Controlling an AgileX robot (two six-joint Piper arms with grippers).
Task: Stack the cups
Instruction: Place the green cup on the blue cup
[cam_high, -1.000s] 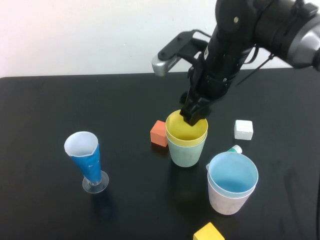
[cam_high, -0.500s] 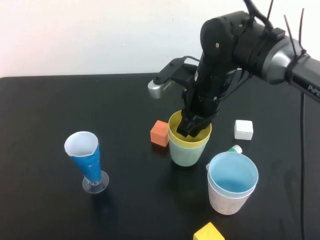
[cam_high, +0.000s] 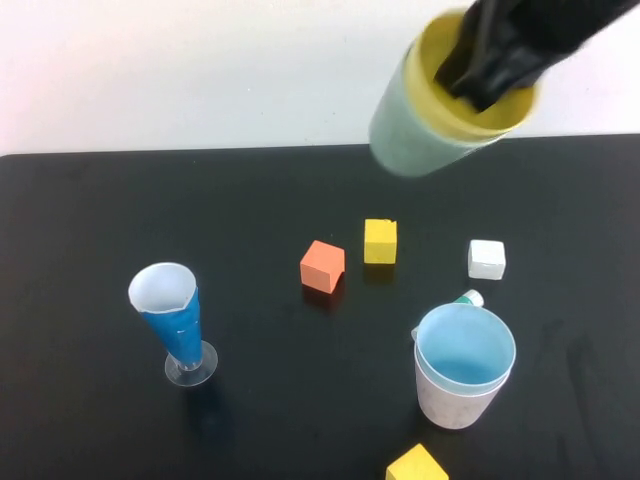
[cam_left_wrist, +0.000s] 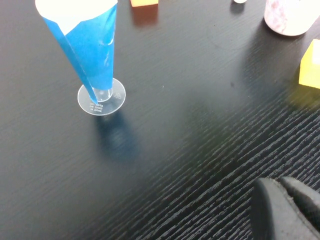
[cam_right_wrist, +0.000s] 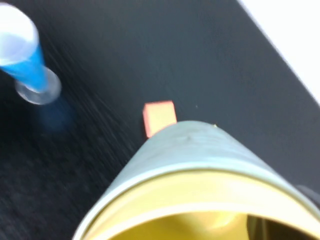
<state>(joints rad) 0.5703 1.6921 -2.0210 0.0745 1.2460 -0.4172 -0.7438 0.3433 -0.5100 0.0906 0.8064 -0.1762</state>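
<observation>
While the right gripper (cam_high: 490, 75) hangs high above the far side of the table (cam_high: 90, 400), its fingers are pinched on the rim of the yellow cup (cam_high: 478, 112), one finger reaching down inside it. That yellow cup sits nested in the green cup (cam_high: 415, 140), and the pair is lifted clear of the table, tilted with the open mouth facing up and toward the right. Well below the gripper, on the table, lie an orange block (cam_high: 322, 266), a small yellow block (cam_high: 380, 241) and a white block (cam_high: 487, 259), all apart from one another. Nearer the robot than these stands the light blue cup (cam_high: 465, 352) nested in the pink cup (cam_high: 455, 405), upright, with a small green-and-white item (cam_high: 469, 298) just behind it and another yellow block (cam_high: 418, 465) at the near edge.

Down by the robot's left, the left gripper (cam_left_wrist: 285, 210) hovers low over bare table with its fingers pressed together, holding nothing. Ahead of it stands the blue-and-white paper cone (cam_left_wrist: 87, 45) on its clear base, upright and well apart from the gripper.
</observation>
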